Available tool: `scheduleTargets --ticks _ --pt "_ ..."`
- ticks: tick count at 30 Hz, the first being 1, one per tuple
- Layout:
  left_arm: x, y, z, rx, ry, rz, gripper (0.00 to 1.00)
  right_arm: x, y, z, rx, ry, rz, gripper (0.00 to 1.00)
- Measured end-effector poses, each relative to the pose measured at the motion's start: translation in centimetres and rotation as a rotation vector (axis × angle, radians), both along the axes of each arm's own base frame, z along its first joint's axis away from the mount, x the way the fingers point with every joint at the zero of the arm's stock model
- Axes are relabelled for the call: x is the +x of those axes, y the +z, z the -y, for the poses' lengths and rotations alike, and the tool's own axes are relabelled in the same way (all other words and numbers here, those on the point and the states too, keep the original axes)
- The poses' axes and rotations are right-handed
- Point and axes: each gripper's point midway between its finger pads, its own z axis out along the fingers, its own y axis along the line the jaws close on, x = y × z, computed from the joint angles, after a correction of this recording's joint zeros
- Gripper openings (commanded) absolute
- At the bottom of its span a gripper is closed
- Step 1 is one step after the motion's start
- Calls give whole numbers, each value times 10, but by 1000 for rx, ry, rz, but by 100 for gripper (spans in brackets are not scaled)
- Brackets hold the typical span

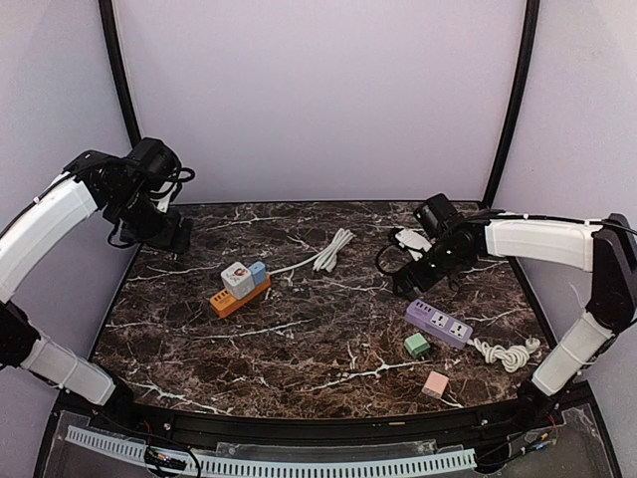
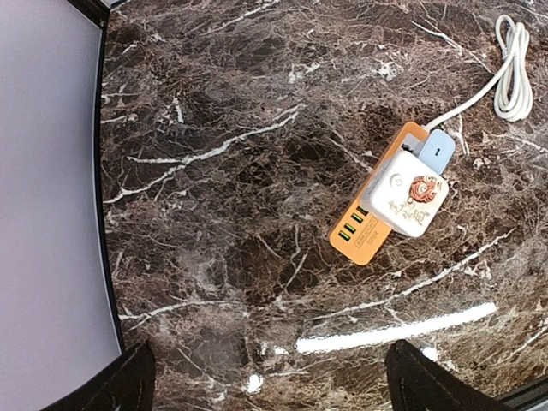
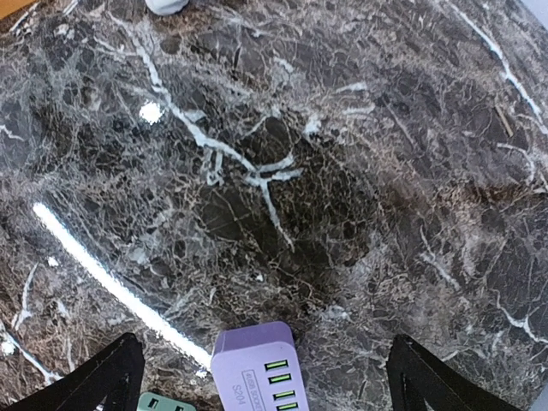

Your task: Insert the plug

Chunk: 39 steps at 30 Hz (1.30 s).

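Note:
An orange power strip [image 1: 239, 297] lies left of centre with a white cube plug [image 1: 237, 279] and a light blue plug [image 1: 258, 271] standing in it; all three show in the left wrist view: strip [image 2: 364, 229], white plug [image 2: 409, 193], blue plug [image 2: 437, 147]. A purple power strip [image 1: 438, 322] lies at the right, its end in the right wrist view [image 3: 257, 368]. A green plug [image 1: 417, 345] and a pink plug [image 1: 435, 384] lie loose near it. My left gripper [image 1: 164, 231] is open and empty at the far left. My right gripper [image 1: 418, 281] is open and empty just above the purple strip.
The orange strip's white cord [image 1: 333, 249] is bundled at the middle back. The purple strip's white cord [image 1: 508, 353] is coiled at the right edge. The marble table's [image 1: 328, 339] front edge runs along the bottom.

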Motion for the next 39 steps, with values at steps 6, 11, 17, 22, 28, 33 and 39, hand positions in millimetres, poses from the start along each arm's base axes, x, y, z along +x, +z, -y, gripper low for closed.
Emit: scheduleTargets --ticks 6,11,17,22,28,33,39 --pt "-4 -9 10 -54 -17 -29 93 -9 -15 11 5 30 -100 99" --pt "-5 -9 15 -85 -30 -28 91 -23 -27 18 -23 73 -149 99" --pt "-5 -12 19 -105 -38 -32 90 -38 -53 31 -93 91 -218 96" --pt "-4 -19 23 -122 -39 -40 88 -39 -67 37 -133 85 -244 86" --pt "-4 -24 25 -136 -31 -47 87 -43 -83 40 -162 78 -289 70" --pt "-4 -25 25 -141 -27 -44 86 -41 -79 34 -148 89 -282 58" --pt "-5 -25 24 -142 -27 -40 86 -40 -74 13 -123 153 -268 40"
